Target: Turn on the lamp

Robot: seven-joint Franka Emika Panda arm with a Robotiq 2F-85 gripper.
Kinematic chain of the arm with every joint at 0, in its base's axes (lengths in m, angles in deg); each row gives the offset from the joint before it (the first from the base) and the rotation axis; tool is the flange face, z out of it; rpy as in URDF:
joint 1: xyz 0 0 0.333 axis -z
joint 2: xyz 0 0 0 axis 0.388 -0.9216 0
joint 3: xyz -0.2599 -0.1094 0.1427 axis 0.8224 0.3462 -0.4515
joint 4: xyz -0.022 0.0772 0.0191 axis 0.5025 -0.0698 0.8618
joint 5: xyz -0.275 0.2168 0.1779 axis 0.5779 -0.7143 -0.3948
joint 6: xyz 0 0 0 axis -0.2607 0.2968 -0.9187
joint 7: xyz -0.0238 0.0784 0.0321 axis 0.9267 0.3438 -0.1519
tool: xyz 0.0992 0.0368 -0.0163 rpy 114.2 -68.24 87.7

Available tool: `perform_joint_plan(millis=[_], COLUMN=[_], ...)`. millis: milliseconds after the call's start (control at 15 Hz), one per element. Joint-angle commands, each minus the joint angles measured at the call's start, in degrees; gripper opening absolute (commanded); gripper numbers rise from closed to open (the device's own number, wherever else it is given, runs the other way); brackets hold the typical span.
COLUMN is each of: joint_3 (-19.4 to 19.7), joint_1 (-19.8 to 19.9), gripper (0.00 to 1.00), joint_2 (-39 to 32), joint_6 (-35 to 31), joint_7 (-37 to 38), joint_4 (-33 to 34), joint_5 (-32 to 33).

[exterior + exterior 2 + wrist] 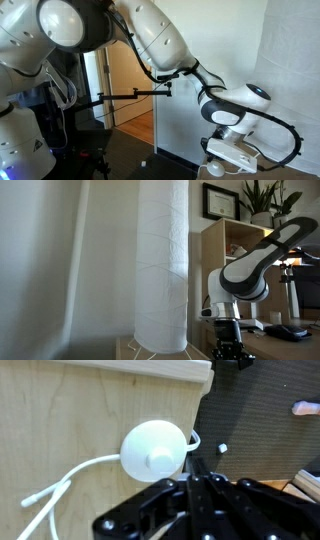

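Where the lamp [162, 260] had its disc switch [152, 452]: mid-frame on wooden board [60, 410], cord [60, 485] trailing lower left.
Gripper [203, 482]: sat closed, empty, just below it; likely shut to press as one tip.

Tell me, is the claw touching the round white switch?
Cannot tell. In the wrist view the shut claw ends right at the lower edge of the switch, but neither a gap nor contact shows plainly.
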Motion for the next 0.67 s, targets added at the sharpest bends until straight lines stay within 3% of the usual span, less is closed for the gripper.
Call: perform_joint_plan(millis=[0,600], joint_3=[-0.4,0.0], joint_1=[0.2,-0.5], gripper=[0.03,0.03], joint_2=[0.4,0.4], joint_6=[-4.0,-9.0], joint_7=[-1.8,-1.7], joint_4=[-1.3,-2.2], joint_5=[0.6,2.7])
